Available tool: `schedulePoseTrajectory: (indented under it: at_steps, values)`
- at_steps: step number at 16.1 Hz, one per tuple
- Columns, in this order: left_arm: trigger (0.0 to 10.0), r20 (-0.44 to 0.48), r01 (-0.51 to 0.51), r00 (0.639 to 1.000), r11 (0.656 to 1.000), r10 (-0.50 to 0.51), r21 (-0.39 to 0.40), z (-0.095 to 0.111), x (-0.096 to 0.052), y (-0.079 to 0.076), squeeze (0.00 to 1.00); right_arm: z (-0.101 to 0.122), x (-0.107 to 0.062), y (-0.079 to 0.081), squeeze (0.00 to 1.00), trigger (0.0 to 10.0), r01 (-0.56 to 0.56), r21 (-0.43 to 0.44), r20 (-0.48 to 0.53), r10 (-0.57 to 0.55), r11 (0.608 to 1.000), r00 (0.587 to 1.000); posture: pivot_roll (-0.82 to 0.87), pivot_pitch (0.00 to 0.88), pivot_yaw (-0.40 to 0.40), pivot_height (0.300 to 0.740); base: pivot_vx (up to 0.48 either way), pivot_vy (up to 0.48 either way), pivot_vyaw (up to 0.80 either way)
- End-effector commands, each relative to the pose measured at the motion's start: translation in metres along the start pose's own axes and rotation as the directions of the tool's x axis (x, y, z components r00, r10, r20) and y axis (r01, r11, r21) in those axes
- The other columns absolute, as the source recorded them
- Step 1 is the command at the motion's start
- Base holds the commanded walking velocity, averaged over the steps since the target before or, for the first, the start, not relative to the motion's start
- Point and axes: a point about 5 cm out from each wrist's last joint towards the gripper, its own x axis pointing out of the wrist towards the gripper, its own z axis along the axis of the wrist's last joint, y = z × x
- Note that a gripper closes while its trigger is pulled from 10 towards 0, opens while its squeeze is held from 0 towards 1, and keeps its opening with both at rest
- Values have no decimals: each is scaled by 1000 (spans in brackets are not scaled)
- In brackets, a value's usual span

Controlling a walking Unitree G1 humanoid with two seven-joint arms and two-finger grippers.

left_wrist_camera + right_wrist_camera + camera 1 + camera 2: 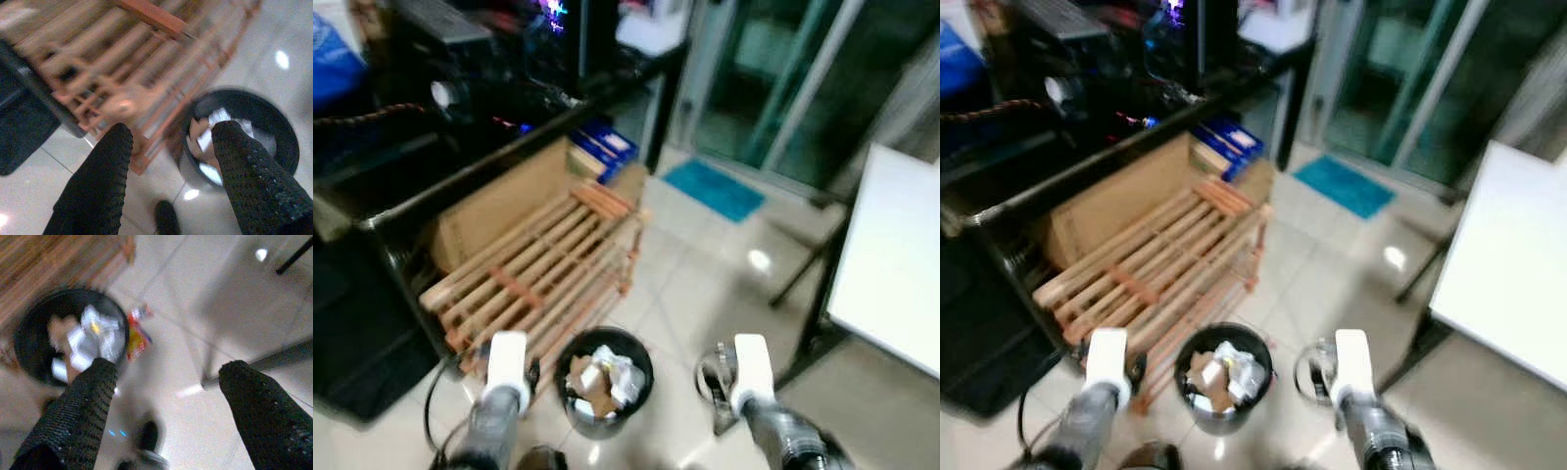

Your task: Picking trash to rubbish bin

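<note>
A round black rubbish bin (605,334) stands on the tiled floor in front of me, holding crumpled white paper and brown scraps (603,378). A red and yellow wrapper (137,336) lies on the floor right beside the bin. My left gripper (173,129) hovers above the floor between the bin's rim (276,115) and a wooden rack, open with nothing between its fingers. My right gripper (170,366) hangs open and empty over bare tiles just past the wrapper. Both arms reach forward, the left arm (504,377) left of the bin and the right arm (752,377) right of it.
A slatted wooden rack (538,269) leans under a black desk (460,171) with cardboard behind it, close to the left of the bin. A white table (891,264) on black legs stands at the right. A blue mat (715,188) lies before glass doors.
</note>
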Motion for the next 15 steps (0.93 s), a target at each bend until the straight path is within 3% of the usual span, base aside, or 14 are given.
schedulePoseTrajectory:
  at_steps: [1, 5, 9, 15]
  values:
    - [10000, -40, -1, 999, 1000, 1, -6, -13, -4, -1, 0, 15, 2, -2, 0, 10000, 7, -9, 44, -6, 1000, 999, 39, 1, -79, 740, -330, 0, 0]
    - [10000, -47, -3, 999, 1000, 3, -3, -13, -4, -2, 0, 15, 2, -2, 0, 10000, 6, -11, 43, -5, 1000, 999, 39, 4, -82, 740, -330, 0, 0]
    - [10000, -42, -10, 999, 998, 8, -59, -14, -5, 0, 0, 14, 2, -1, 0, 10000, 2, -12, 41, -1, 1000, 999, 36, 7, -81, 740, 0, 0, 0]
    - [10000, -66, -27, 998, 998, 23, -48, -16, -5, 8, 0, 12, 2, -1, 0, 10000, -2, -20, 37, 3, 1000, 999, 38, 0, -79, 740, 0, 0, 0]
